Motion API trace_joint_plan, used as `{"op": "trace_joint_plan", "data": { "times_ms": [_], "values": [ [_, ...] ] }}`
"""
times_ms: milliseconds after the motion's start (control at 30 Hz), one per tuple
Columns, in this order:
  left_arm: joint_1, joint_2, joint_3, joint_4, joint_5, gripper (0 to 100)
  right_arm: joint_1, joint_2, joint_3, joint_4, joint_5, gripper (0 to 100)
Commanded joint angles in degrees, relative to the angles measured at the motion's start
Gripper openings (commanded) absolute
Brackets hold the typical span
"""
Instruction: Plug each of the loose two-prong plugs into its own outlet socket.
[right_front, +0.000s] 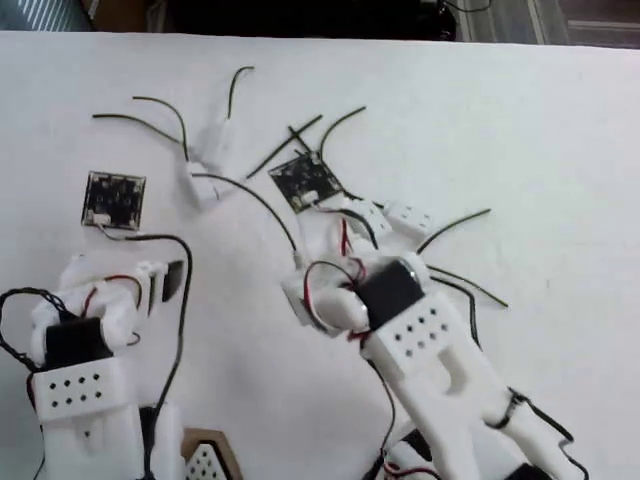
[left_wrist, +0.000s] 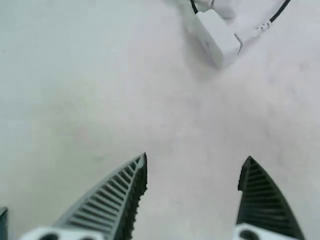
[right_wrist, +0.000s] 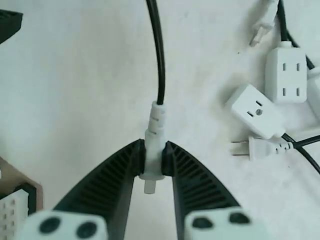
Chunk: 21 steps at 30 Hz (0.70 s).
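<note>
Right tool (right_wrist: 153, 149) clenched on white two-prong plug (right_wrist: 154, 125), black cord (right_wrist: 159, 55) attached. Left tool (left_wrist: 192, 166) released, over desk (left_wrist: 75, 85). White outlet socket (right_wrist: 252, 111) near held plug; lettering not legible

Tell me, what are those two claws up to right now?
Right gripper shut on white plug. Left gripper open, empty. Outlet socket nearby, loose plug beside it.

I had the high camera looking steeply down over the white counter (right_front: 540, 120), with both arms entering at its near edge. Each wrist camera sat close behind its own hand, facing the counter past the left hand (left_wrist: 196, 160) and the right hand (right_wrist: 154, 145). The right view shared the outlet sockets (right_wrist: 285, 72) with the overhead.
</note>
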Motion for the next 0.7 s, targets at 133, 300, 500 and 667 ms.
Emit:
{"op": "trace_joint_plan", "data": {
  "times_ms": [133, 300, 500, 667],
  "values": [
    [7.9, -2.3, -4.4, 3.8, 3.1, 29, 0.2, -11.6, 7.2, -8.0, -0.8, 1.8],
    [11.8, -10.7, -2.0, 4.0, 4.2, 29, 0.2, -16.3, 15.5, -16.3, -0.9, 1.8],
    [18.2, -24.9, 5.5, 3.3, 4.7, 29, 0.1, -18.9, 22.4, -23.3, -0.9, 1.8],
    [19.1, -28.9, 11.4, -1.6, 6.3, 29, -0.3, -18.9, 24.6, -25.4, -0.9, 1.8]
  ]
}}
